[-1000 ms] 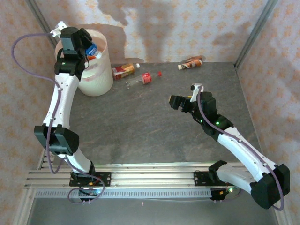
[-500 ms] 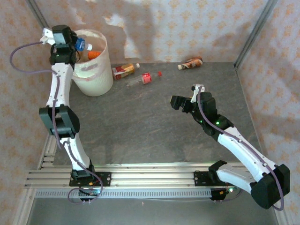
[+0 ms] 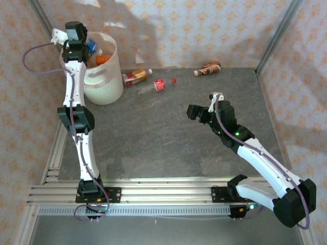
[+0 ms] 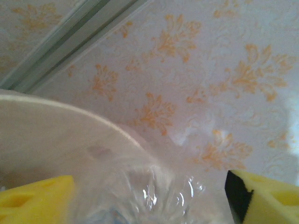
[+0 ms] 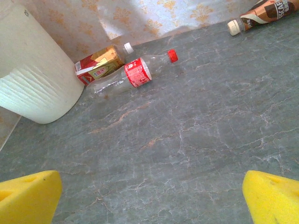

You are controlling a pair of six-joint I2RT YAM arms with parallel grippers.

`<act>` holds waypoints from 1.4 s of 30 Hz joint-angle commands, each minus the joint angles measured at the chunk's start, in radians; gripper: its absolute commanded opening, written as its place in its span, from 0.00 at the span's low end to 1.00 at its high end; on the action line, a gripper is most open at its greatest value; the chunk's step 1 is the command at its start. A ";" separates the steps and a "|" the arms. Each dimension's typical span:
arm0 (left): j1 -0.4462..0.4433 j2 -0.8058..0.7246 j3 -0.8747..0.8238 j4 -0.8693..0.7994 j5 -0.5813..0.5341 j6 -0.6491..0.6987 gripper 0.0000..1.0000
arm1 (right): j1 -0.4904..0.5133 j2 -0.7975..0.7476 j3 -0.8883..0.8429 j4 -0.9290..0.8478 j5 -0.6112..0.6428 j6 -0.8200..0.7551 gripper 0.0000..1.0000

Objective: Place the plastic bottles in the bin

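Bin (image 3: 108, 88) at table's 10 o'clock. Left gripper (image 4: 148, 198) above bin's rim, opening around crumpled clear plastic (image 3: 93, 46). Right gripper (image 3: 196, 112) toward 3 o'clock, pads wide apart, empty. Loose near 12 o'clock: orange-label bottle (image 3: 135, 76), red-label bottle (image 3: 155, 86), brown bottle (image 3: 208, 68).

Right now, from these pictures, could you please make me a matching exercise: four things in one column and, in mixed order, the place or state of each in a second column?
Things
1. left gripper
2. right gripper
3. red-capped bottle
4. brown bottle

Places or states
A. lies by the back wall, far from the bin
B. open, over the middle of the table
C. opening around clear plastic above the bin
D. lies on the table beside the orange-labelled bottle

Pairs: 1-C, 2-B, 3-D, 4-A
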 commanded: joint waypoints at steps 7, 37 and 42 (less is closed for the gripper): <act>-0.016 -0.060 0.079 -0.075 -0.014 0.095 1.00 | 0.002 -0.012 0.011 -0.014 0.034 -0.011 0.99; -0.558 -0.202 -0.317 -0.102 0.151 0.994 1.00 | 0.000 -0.028 -0.005 -0.037 0.225 0.047 0.99; -0.558 -0.088 -0.290 -0.172 0.155 1.118 1.00 | -0.001 -0.045 -0.002 -0.068 0.245 0.027 0.99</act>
